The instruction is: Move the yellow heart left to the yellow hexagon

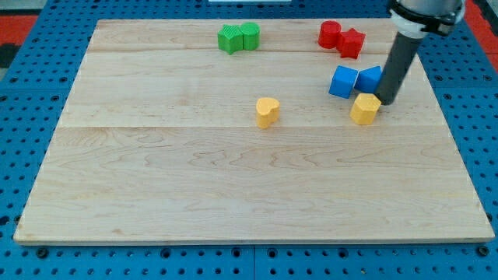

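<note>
Yellow heart (267, 111) on wooden board (194, 179)

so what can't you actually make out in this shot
- Right blue block: camera view, partly behind the rod, so its shape is unclear.
- My tip: at the yellow hexagon's upper right; contact cannot be told.
- Arm above the rod: cut off by the view's top edge.

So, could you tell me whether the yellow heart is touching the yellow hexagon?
Apart. The camera view shows bare wood between the yellow heart and the yellow hexagon; my tip sits at the hexagon's upper right.
</note>
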Available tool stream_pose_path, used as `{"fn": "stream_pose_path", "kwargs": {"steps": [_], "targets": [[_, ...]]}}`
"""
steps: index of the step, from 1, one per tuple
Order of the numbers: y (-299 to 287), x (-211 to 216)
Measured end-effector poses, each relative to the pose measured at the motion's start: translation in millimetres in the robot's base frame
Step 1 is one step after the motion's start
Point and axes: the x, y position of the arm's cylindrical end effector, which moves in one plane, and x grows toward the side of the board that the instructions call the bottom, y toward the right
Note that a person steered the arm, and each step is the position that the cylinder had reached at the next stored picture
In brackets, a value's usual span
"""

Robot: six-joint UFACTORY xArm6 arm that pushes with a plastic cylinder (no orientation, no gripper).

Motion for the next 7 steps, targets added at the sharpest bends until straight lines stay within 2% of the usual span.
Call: {"fn": "stream_pose_path", "kwargs": {"steps": [2, 4, 6, 7], "targets": [[-110.9, -19.2], [-239.6, -16.6], [-227.4, 35.5], [-193.5, 35.5]]}}
